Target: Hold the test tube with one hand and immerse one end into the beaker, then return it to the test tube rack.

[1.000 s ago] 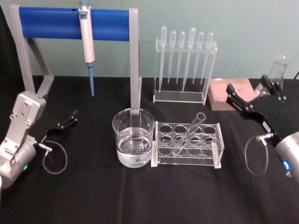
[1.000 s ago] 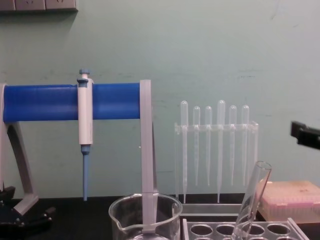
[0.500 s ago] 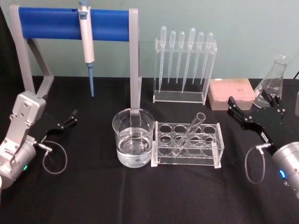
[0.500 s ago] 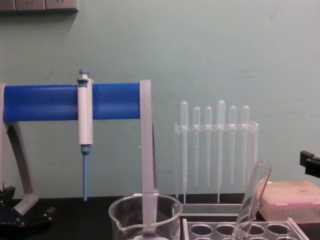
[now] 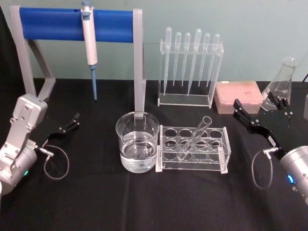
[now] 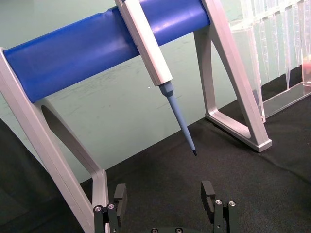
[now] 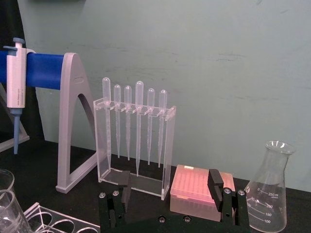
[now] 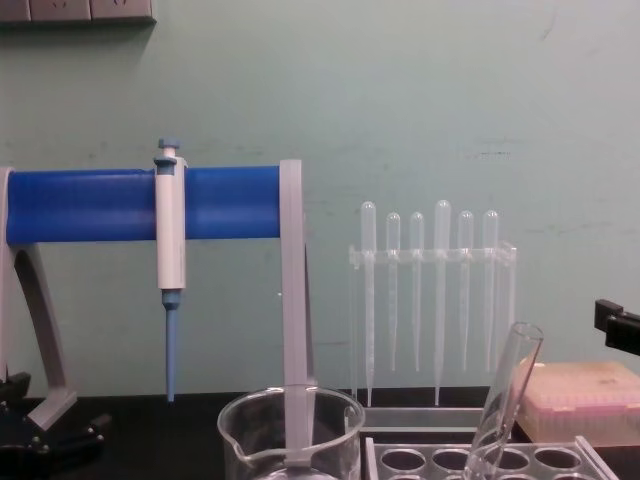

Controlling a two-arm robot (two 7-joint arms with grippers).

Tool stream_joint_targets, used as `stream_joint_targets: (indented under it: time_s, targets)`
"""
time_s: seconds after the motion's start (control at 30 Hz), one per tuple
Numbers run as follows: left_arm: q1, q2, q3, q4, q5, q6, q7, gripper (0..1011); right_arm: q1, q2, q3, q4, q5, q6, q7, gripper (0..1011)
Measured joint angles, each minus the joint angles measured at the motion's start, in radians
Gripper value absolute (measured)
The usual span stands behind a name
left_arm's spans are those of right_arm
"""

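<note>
Backdrop: pale green wall behind a black-covered table [image 5: 96,202] set out with lab glassware.
Test tube: the test tube [image 5: 195,137] leans at a tilt in a clear rack [image 5: 193,149], rim up toward the back right, with nothing holding it.
Beaker: the beaker [image 5: 137,142] stands touching the rack's left end, water in its lower part, right in front of the grey leg of the blue stand [image 5: 77,24].
Right gripper: the right gripper [image 5: 262,113] hovers well to the right of the rack, near the pink tip box [image 5: 239,95] and the conical flask [image 5: 283,79]; jaws spread wide, empty.
Left gripper: the left gripper [image 5: 67,127] sits parked at the left of the table, jaws apart, holding nothing.
Stage: by my read, the pick-up is not yet begun.
Risk, approach: the flask and tip box sit close behind the right gripper, so a loose swing could clip them.
Risk, grasp: the tube is slanted, smooth glass; jaws closing off its axis could let it slip or lever against the rack hole.
Risk, dip: the beaker crowds the rack and the stand leg, so a carried tube could knock the rim or slop water.
Risk, return: missing the hole could drop the tube on the rack.
</note>
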Motion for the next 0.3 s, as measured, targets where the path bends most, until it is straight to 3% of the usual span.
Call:
stream_joint_targets:
  time_s: [0.3]
  targets:
    - [0.0, 0.0, 0.0, 0.0, 0.0, 0.0, 0.0, 1000, -0.001, 0.001, -0.001, -0.002, 0.0, 0.003, -0.004, 1000]
